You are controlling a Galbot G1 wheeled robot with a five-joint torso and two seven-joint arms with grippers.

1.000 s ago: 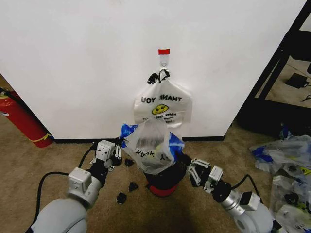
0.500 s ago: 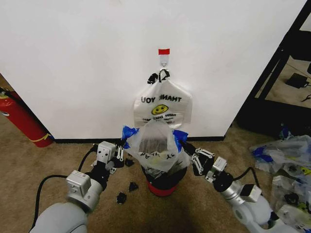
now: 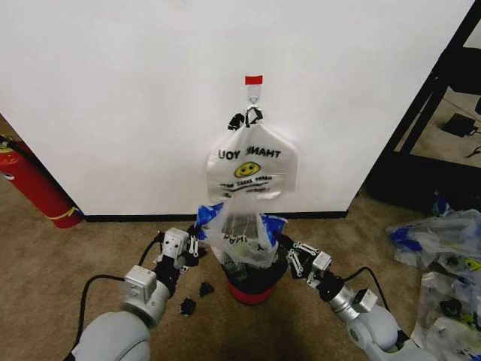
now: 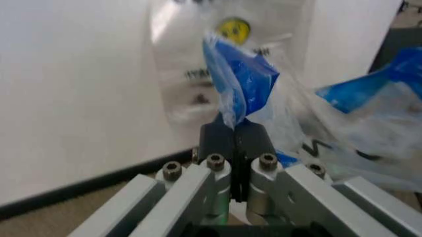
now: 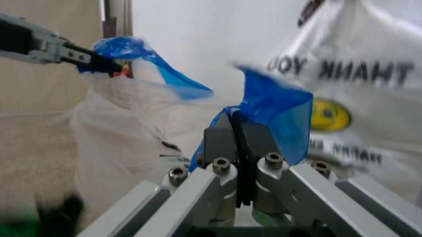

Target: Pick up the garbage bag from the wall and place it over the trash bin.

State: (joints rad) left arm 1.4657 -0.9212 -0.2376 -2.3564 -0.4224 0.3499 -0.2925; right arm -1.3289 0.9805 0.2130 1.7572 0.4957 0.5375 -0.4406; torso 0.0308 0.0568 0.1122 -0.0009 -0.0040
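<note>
The see-through garbage bag (image 3: 242, 235) with blue handles hangs over the black mesh trash bin (image 3: 254, 280), its body sagging into the bin's mouth. My left gripper (image 3: 197, 239) is shut on the bag's left blue handle (image 4: 238, 84). My right gripper (image 3: 282, 251) is shut on the right blue handle (image 5: 272, 109). In the right wrist view the left gripper (image 5: 110, 64) shows farther off, pinching its handle. The white wall (image 3: 135, 98) with its red tape and hook (image 3: 254, 89) stands just behind the bin.
A whiter THANK YOU smiley bag (image 3: 252, 162) hangs from the hook above the bin. A red fire extinguisher (image 3: 34, 184) leans at the left. Small black pieces (image 3: 197, 295) lie on the carpet. More bags (image 3: 443, 259) are piled at the right near a black shelf (image 3: 440, 90).
Both grippers have closed in toward the bin, narrowing the bag's spread mouth. The bag has sunk lower over the bin.
</note>
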